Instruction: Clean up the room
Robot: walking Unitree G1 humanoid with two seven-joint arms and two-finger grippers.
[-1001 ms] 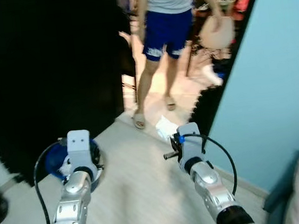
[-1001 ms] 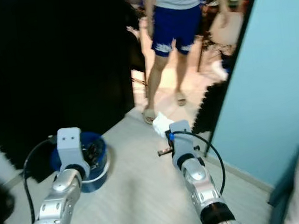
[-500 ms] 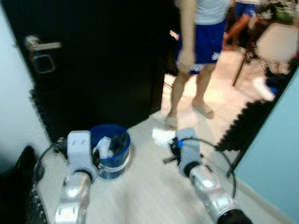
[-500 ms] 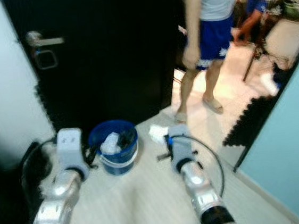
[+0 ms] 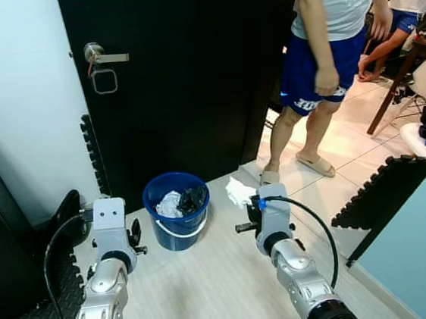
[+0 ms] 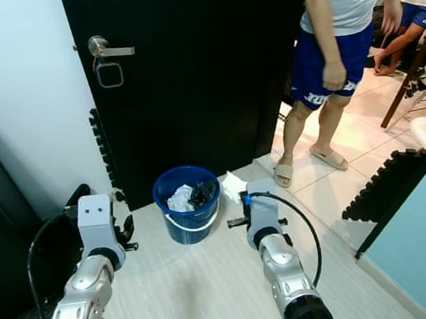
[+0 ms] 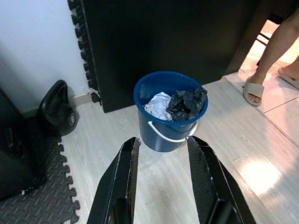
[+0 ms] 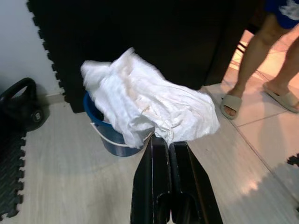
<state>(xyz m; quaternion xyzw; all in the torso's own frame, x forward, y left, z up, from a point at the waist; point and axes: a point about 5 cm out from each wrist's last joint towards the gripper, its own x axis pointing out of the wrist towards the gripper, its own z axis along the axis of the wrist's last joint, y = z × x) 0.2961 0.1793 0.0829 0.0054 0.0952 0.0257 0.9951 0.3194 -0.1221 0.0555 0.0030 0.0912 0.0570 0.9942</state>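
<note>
Hanging bunched from the right pincer (image 8: pixel 169 145), pinched tight between fully closed black fingers: a crumpled white cloth (image 8: pixel 145 108), held above the floor just beside the round blue plastic bucket (image 5: pixel 177 210) and not yet over it. Already lying inside that bucket: a white scrap and a crumpled black bag (image 7: pixel 186 102), so part of the tidying looking done. Still remaining, by the look of it: carrying the cloth over the rim and letting go. Hovering on the bucket's other side, the left pincer (image 7: pixel 161 154), fingers spread wide and gripping nothing.

Standing underneath, pale wood-grain floor (image 5: pixel 211 289), meeting dark foam puzzle mats (image 7: pixel 42 205) at the robot's left, with a black kettlebell (image 7: pixel 57 108) resting near the white wall. Rising behind the bucket, a black door (image 5: pixel 181 71) with a silver lever handle. Standing in the open doorway beyond, a person in blue shorts and sandals (image 5: pixel 326 79), on shiny tiles.
</note>
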